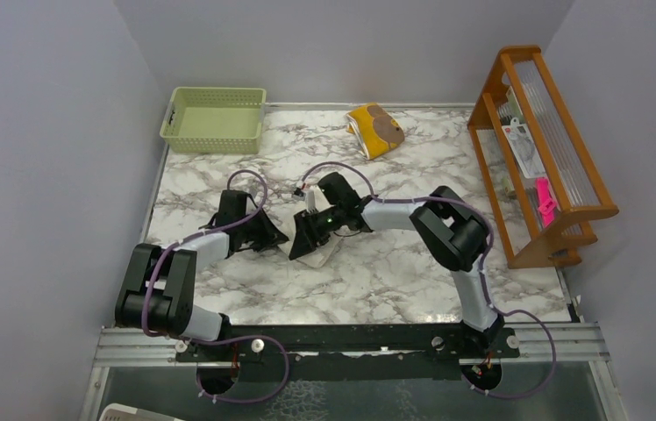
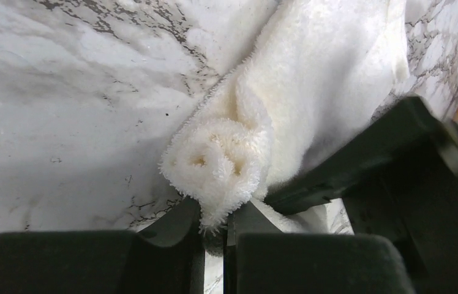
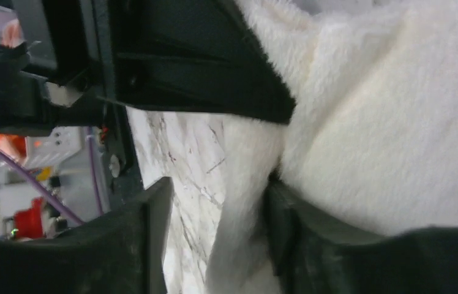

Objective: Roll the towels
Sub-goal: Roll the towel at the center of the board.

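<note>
The cream-white towel lies on the marble table, one end wound into a small roll. My left gripper is shut on the fringe of that rolled end. In the top view the left gripper and right gripper meet over the white towel, which is mostly hidden under them. My right gripper is open, with a fold of the towel between its fingers and against the right finger. The mustard-yellow towel lies bunched at the back, away from both grippers.
A pale green basket stands at the back left corner. A wooden rack with cards and a pink item stands along the right edge. Grey walls enclose the table on three sides.
</note>
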### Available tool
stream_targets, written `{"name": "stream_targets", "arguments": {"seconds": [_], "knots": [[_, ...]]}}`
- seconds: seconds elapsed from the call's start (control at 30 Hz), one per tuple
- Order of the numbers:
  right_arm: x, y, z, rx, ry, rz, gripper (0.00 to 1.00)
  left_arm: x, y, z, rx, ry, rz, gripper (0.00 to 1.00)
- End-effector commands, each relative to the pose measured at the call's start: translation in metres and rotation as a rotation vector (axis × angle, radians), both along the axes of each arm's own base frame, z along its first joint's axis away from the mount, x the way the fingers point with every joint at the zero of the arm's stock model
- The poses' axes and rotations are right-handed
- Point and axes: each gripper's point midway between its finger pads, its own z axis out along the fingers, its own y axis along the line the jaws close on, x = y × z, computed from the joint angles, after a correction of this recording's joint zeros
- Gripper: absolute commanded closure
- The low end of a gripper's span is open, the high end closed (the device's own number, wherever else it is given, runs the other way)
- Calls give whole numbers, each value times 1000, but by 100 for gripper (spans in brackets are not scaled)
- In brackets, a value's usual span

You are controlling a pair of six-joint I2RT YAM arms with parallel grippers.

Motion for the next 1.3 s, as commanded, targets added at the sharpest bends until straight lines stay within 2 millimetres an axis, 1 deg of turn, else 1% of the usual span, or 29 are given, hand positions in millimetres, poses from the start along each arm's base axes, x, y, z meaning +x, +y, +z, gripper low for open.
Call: {"name": "stream_targets", "arguments": {"seconds": [0.0,0.03,0.07,0.13,0.17,0.23,0.33,0.47,0.6,0.7,0.83,0.87,0.93,1.0,1.13,1.2,1.27], "knots": [[1,-46,-20,-219,-192,-91,29,4,18,-10,117,6,7,100],[12,-48,-7,-203,-277,-129,24,5,20,-7,130,9,7,100],[20,-51,8,-181,-360,-161,22,6,21,-5,139,12,7,100],[29,-57,29,-161,-509,-199,22,6,23,-3,160,32,3,100],[30,-57,37,-164,-599,-198,22,6,23,-3,163,43,-3,100],[29,-58,43,-199,-769,-178,22,5,23,-3,164,61,-11,100],[21,-56,46,-209,-930,-124,26,5,21,-1,157,66,-17,100],[10,-47,54,-148,-1019,-103,26,5,21,0,159,72,-19,100],[4,-27,63,-105,-1060,-76,26,3,23,-1,165,81,-20,100],[1,-11,63,-102,-1082,-52,27,2,23,-3,168,87,-22,100],[-9,9,62,-97,-1144,-32,30,1,23,-5,170,96,-27,100],[-12,13,60,-99,-1153,-21,31,1,23,-5,171,97,-28,100],[-16,18,52,-115,-1160,3,38,1,23,-5,173,99,-29,100],[-16,20,42,-150,-1173,25,41,1,23,-4,173,99,-32,100],[-10,14,23,-219,-1178,18,43,1,22,-2,170,98,-38,100],[-7,10,10,-259,-1174,16,45,2,22,-1,170,95,-40,100],[-4,5,-6,-320,-1158,18,51,3,22,0,169,95,-43,100]]}}
